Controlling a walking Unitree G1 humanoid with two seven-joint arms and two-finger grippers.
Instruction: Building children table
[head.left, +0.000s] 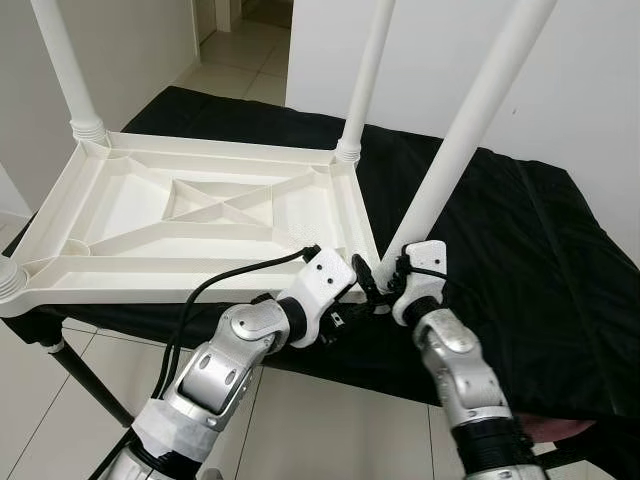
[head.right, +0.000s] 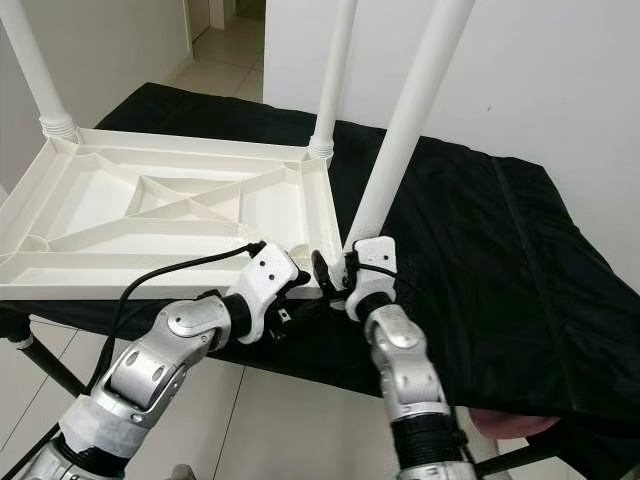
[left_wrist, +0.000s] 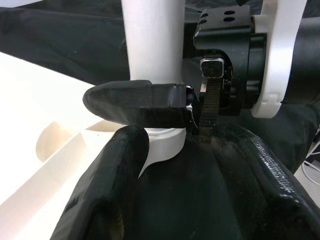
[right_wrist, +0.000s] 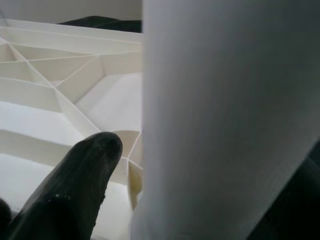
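Note:
A white plastic children's table top (head.left: 130, 215) lies upside down on a black-covered work table (head.left: 520, 250). Upright white legs stand in its far left corner (head.left: 65, 65) and far right corner (head.left: 365, 80). A third leg (head.left: 470, 120) leans to the right from the near right corner socket. My right gripper (head.left: 392, 272) is open around this leg's base, one finger (left_wrist: 130, 102) across its front, the leg (right_wrist: 225, 110) close beside its finger (right_wrist: 75, 185). My left gripper (head.left: 358, 295) hovers at the same corner, its fingers (left_wrist: 115, 190) apart just short of the leg's collar (left_wrist: 160, 145).
The work table's front edge runs just under both wrists, with tiled floor (head.left: 300, 420) below. A black cable (head.left: 220, 285) loops from my left forearm over the table top's near rim. A white wall stands behind on the right, and a black stand leg (head.left: 85, 380) lower left.

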